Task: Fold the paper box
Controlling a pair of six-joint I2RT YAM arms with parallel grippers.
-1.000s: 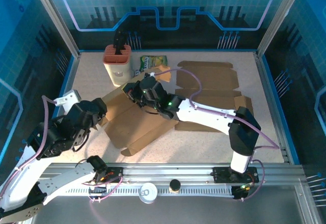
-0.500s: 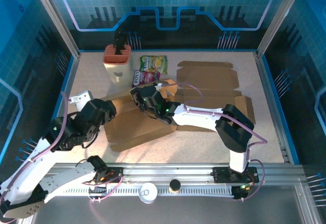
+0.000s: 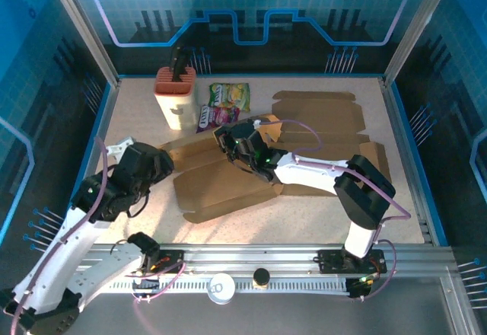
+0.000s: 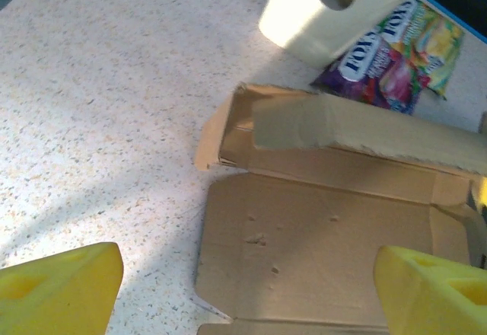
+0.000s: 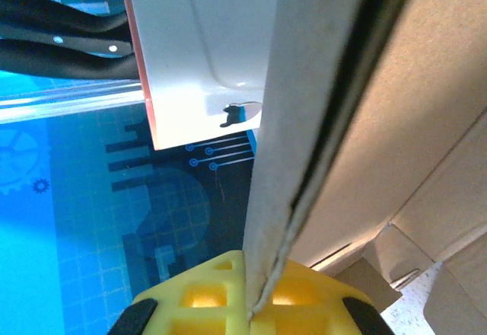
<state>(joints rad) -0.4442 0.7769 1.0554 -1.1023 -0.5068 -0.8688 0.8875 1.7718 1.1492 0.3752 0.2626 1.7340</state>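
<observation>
The paper box (image 3: 221,186) is a flat brown cardboard blank lying mid-table, with one long flap raised along its far edge. My right gripper (image 3: 227,138) is shut on that flap; in the right wrist view the cardboard edge (image 5: 304,167) runs straight down between the yellow fingers (image 5: 198,304). My left gripper (image 3: 162,161) hovers at the blank's left end, open. Seen from the left wrist, its yellow fingertips (image 4: 61,289) stand wide apart over the flat panel (image 4: 319,236), holding nothing.
A white holder with an orange top (image 3: 176,95) stands at the back left, with two snack packets (image 3: 228,95) beside it. A second flat cardboard blank (image 3: 319,118) lies at the back right, partly under the right arm.
The right gripper has dragged the box rightwards and flatter on the table. The left arm has swung in toward the box's left end, its jaws staying open.
</observation>
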